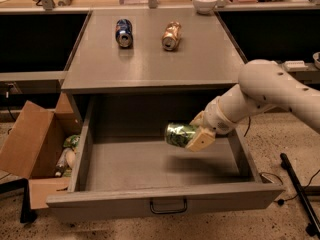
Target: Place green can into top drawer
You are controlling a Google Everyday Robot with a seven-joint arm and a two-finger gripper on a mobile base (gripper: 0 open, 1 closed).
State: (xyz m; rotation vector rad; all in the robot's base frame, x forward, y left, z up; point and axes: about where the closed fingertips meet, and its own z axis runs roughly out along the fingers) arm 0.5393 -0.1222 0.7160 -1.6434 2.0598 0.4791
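Note:
The green can [179, 133] lies on its side in my gripper [192, 135], held above the floor of the open top drawer [165, 204]. The gripper is shut on the can and reaches in from the right on a white arm [265, 91]. The drawer is pulled fully out, grey, with a small dark wire handle [168, 207] on its front panel. The can hangs over the drawer's middle right part, casting a shadow on the drawer floor.
A blue can [123, 32] and a copper-orange can [171, 35] lie on the cabinet top [150, 64]. A white bowl [205, 2] stands at the back. An open cardboard box [37, 149] with rubbish stands left of the drawer.

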